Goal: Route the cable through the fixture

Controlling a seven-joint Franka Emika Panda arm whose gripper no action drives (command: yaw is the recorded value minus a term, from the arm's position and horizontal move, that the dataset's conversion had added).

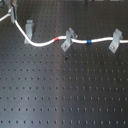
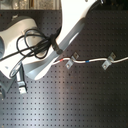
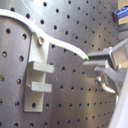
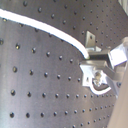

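Long thin white cable (image 1: 50, 41) lying across the black perforated desk (image 1: 60, 95), red band (image 1: 56, 38) just beside the middle grey metal clip (image 1: 67, 40), blue band (image 1: 89, 41) between that and the next clip (image 1: 115, 40). Fingers (image 3: 100, 67) clamped on the cable in the first wrist view, near another grey clip (image 3: 39, 75).

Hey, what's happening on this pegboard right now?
A robot arm is threading a white cable through small gray clips bolted to a black perforated board. In the first exterior view the cable already runs past the middle clip and the one on the first exterior view's right, with its red band and blue band on either side of the middle clip. In both wrist views the fingers pinch the cable near another clip.
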